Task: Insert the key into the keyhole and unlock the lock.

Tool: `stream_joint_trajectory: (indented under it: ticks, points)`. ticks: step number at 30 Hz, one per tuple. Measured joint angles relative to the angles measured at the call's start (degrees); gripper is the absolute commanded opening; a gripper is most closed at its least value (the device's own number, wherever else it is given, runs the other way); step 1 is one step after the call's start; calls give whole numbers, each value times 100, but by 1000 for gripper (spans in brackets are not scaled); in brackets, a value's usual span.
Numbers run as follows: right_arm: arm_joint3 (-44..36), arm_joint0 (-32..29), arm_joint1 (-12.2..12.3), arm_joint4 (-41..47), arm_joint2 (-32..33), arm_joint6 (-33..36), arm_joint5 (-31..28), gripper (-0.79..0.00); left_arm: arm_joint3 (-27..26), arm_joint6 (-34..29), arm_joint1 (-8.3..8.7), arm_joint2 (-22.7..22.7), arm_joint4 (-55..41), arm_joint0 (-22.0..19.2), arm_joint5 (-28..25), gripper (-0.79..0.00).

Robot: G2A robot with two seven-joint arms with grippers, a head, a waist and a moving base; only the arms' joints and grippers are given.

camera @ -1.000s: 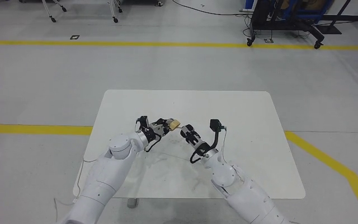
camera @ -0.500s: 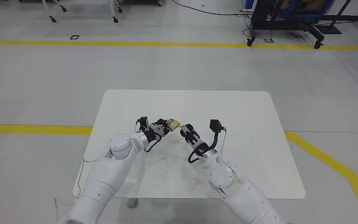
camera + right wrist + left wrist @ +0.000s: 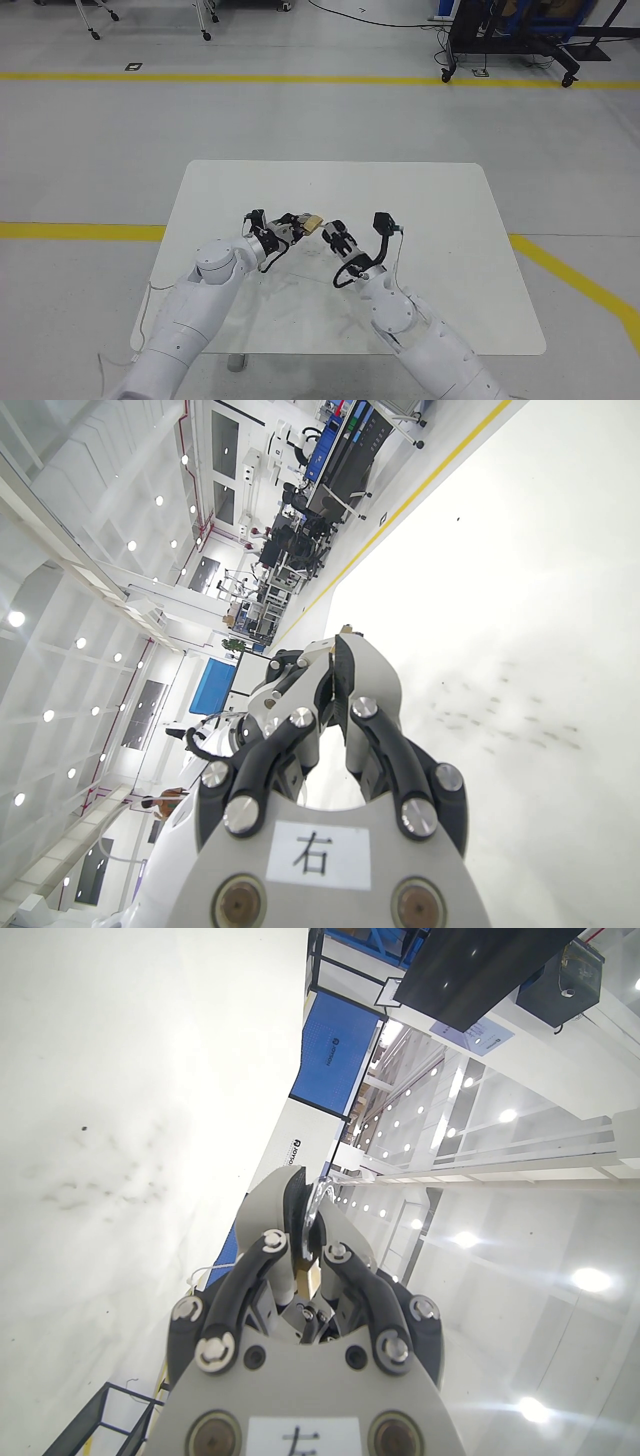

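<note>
The left gripper (image 3: 298,222) is over the middle of the white tabletop (image 3: 440,200), a little toward its left edge, with its fingers clamped on the lock (image 3: 312,221). The lock's brass body points toward the right arm. In the left wrist view, the left gripper (image 3: 309,1208) pinches the lock's silvery shackle between its dark pads, and the brass body (image 3: 302,1275) sits lower between the fingers.

The right gripper (image 3: 333,236) is just beside the lock, on the side nearer the right edge, with its tip aimed at the brass body. In the right wrist view its fingers (image 3: 350,665) are pressed together on a thin sliver of metal, apparently the key (image 3: 331,672). A small brass tip shows past the fingertips. Whether the key touches the keyhole cannot be told. Faint dark smudges (image 3: 500,720) mark the tabletop.
</note>
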Motion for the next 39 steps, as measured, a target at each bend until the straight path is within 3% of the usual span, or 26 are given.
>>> stream_joint_trajectory:
  ticks: [15, 30, 31, 32, 33, 39]
  points:
    - [-60, -122, -72, -189, -90, 250, -125, -785, 35, 39, -17, -31, -26, -12, 82, -785]
    - [-67, -151, -53, -418, 198, 598, -91, -785, -199, -163, 23, 79, 619, 35, -159, -785]
    - [-65, -153, -52, -421, 221, 630, -85, -640, -222, -204, 26, 93, 668, 38, -188, -785]
    - [-65, -155, -52, -415, 238, 653, -86, -194, -231, -231, 27, 99, 692, 39, -203, -785]
    - [-67, -156, -52, -401, 255, 678, -94, 0, -233, -245, 28, 101, 703, 41, -208, -785]
    - [-112, -184, -39, -350, 360, 830, -292, 0, -205, -192, 23, 54, 609, 59, -147, -785]
